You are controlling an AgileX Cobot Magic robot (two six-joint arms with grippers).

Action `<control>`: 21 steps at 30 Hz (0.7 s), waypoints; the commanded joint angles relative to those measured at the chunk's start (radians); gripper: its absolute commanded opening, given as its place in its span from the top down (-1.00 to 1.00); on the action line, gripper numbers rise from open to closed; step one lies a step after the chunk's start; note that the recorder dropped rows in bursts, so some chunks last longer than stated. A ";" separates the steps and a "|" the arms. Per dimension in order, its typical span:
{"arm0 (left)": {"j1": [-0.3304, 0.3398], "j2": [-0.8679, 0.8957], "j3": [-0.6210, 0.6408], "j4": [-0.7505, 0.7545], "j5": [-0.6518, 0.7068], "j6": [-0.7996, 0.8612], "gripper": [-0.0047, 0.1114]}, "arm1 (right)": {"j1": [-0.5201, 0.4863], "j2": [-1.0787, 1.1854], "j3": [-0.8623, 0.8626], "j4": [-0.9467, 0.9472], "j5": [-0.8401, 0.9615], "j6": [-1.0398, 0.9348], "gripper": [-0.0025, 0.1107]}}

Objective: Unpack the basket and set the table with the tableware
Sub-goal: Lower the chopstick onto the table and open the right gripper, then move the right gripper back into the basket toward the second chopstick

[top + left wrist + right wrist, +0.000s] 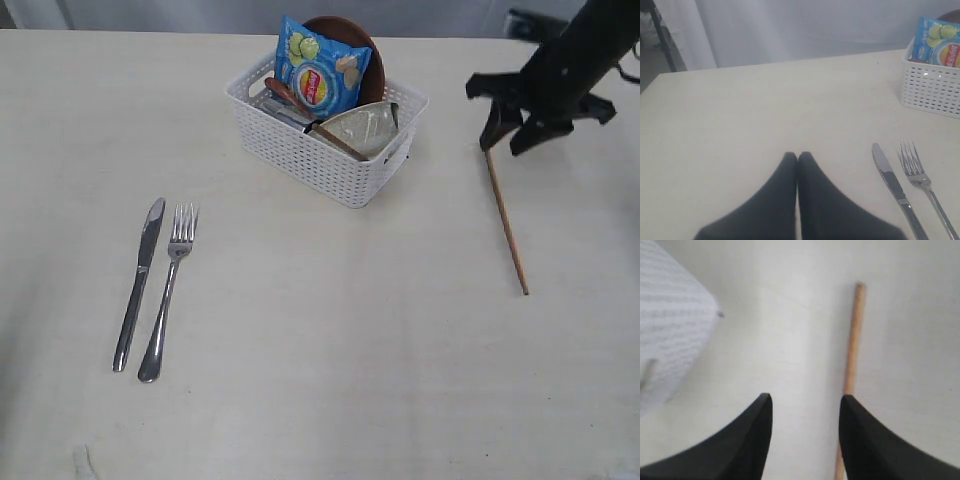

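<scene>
The white lattice basket (pixel 310 150) stands at the back middle of the table (pixel 330 330). It holds the white bowl (pixel 362 125), the reddish-brown wooden spoon (pixel 290 98), the brown plate (pixel 370 55) and a blue chip bag (pixel 322 68). The steel knife (pixel 138 282) and fork (pixel 168 290) lie side by side at the left. One wooden chopstick (pixel 506 222) lies on the table at the right. My right gripper (pixel 508 132) hangs open just above the chopstick's far end, nothing between its fingers; the chopstick (pixel 852 355) passes under one finger. My left gripper (pixel 798 156) is shut and empty, near the knife (pixel 895 187) and fork (pixel 922 182).
The basket's corner (pixel 670 345) is close beside my right gripper. A small pale object (pixel 84 462) lies at the table's front left edge. Grey curtain backs the table's far edge.
</scene>
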 commanded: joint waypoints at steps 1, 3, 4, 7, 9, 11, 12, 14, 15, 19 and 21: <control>-0.005 -0.002 0.002 0.004 -0.001 -0.002 0.92 | 0.014 -0.153 -0.034 0.204 0.055 -0.223 0.23; -0.005 -0.002 0.002 0.004 -0.001 -0.002 0.92 | 0.070 -0.219 -0.021 0.232 0.047 -0.356 0.23; -0.005 -0.002 0.002 0.004 -0.001 -0.002 0.92 | 0.109 -0.243 -0.006 0.247 0.034 -0.453 0.23; -0.005 -0.002 0.002 0.004 -0.001 -0.002 0.92 | 0.227 -0.269 0.062 0.260 0.009 -0.712 0.23; -0.005 -0.002 0.002 0.004 -0.001 -0.002 0.92 | 0.322 -0.265 0.127 0.260 -0.027 -0.879 0.23; -0.005 -0.002 0.002 0.004 -0.001 -0.002 0.92 | 0.373 -0.265 0.181 0.260 -0.086 -0.960 0.23; -0.005 -0.002 0.002 0.004 -0.001 -0.002 0.92 | 0.390 -0.265 0.199 0.260 -0.109 -0.984 0.23; -0.005 -0.002 0.002 0.004 -0.001 -0.002 0.92 | 0.407 -0.265 0.225 0.260 -0.154 -1.005 0.23; -0.005 -0.002 0.002 0.004 -0.001 -0.002 0.92 | 0.412 -0.265 0.235 0.260 -0.174 -1.007 0.23; -0.005 -0.002 0.002 0.004 -0.001 -0.002 0.92 | 0.414 -0.265 0.245 0.256 -0.218 -1.003 0.23; -0.005 -0.002 0.002 0.004 -0.001 -0.002 0.92 | 0.410 -0.265 0.245 0.253 -0.229 -0.986 0.23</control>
